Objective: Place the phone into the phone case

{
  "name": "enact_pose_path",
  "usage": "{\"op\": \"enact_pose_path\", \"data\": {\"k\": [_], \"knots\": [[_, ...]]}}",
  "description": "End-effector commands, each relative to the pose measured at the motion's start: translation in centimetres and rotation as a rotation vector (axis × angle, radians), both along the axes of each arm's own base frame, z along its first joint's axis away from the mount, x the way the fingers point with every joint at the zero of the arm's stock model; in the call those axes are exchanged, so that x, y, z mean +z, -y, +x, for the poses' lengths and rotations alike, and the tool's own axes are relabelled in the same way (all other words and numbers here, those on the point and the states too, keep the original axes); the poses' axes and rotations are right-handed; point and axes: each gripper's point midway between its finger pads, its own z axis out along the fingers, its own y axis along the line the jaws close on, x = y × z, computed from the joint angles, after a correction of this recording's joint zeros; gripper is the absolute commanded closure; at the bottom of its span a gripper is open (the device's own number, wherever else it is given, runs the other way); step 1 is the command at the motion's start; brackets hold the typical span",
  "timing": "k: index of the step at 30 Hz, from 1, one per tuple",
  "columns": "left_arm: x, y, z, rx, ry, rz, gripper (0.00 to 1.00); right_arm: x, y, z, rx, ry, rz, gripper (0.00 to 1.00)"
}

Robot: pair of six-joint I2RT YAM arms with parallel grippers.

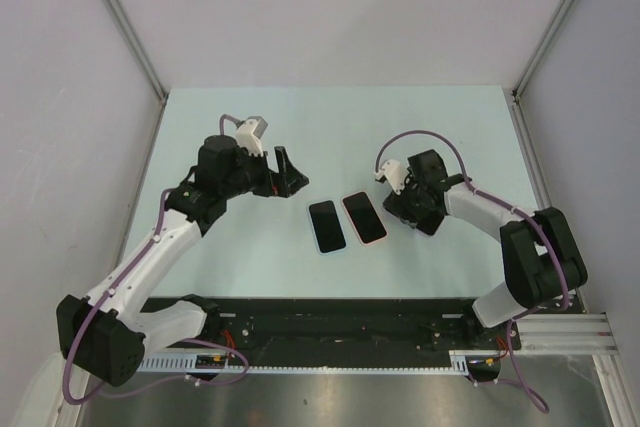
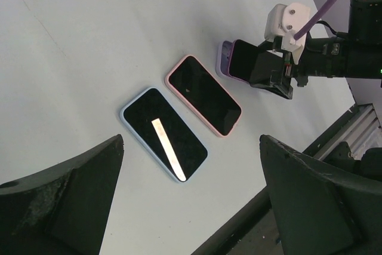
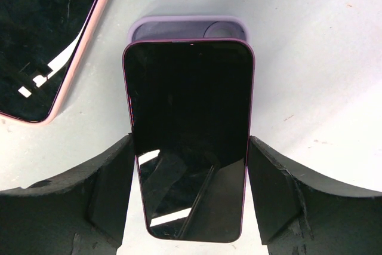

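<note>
Right claw [image 1: 400,209] is gripping the phone [image 3: 188,100] by its 2 long edges, 1 of its fingers [image 3: 110,186] pressing on each side near the lower end, screen facing the wrist camera. That grip is leaving the phone's upper end free, probably so that end can be fed into the case first. The purple case [image 3: 185,27] is lying flat on the table [image 1: 440,127], directly beneath and behind the phone, just beside the pink phone [image 2: 203,103]; only its top band with the camera cut-out is showing past the phone's upper edge. From the left wrist view the phone is sitting at a tilt over the case, not flat in it; whether its leading edge is touching the case lip cannot be told. Phone and case are looking roughly lined up lengthwise, so the seating step is judged to be under way but not finished. Left claw [image 1: 284,175] is hanging released and empty, well apart from the case, looking down on the blue phone [image 2: 164,141] and the pink one, which are lying side by side and taking no part. Risk judged: pressing down with nothing bracing the case could make it slide.
</note>
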Motion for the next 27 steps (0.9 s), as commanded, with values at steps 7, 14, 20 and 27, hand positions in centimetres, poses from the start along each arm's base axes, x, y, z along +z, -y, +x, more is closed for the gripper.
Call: {"op": "enact_pose_path", "data": {"k": [7, 14, 20, 27], "knots": [[0.7, -0.6, 0.5, 0.038, 0.015, -0.015, 0.00, 4.0, -0.2, 3.6, -0.039, 0.146, -0.022, 0.52], [0.9, -0.5, 0.3, 0.030, 0.020, -0.019, 0.00, 2.9, 0.2, 3.5, -0.034, 0.113, -0.040, 0.52], [0.8, -0.5, 0.3, 0.025, 0.021, -0.015, 0.00, 2.1, 0.3, 3.2, -0.007, 0.081, -0.040, 0.49], [1.3, -0.8, 0.2, 0.038, 0.042, -0.012, 0.00, 1.4, -0.1, 3.2, 0.004, 0.061, -0.019, 0.45]]}}
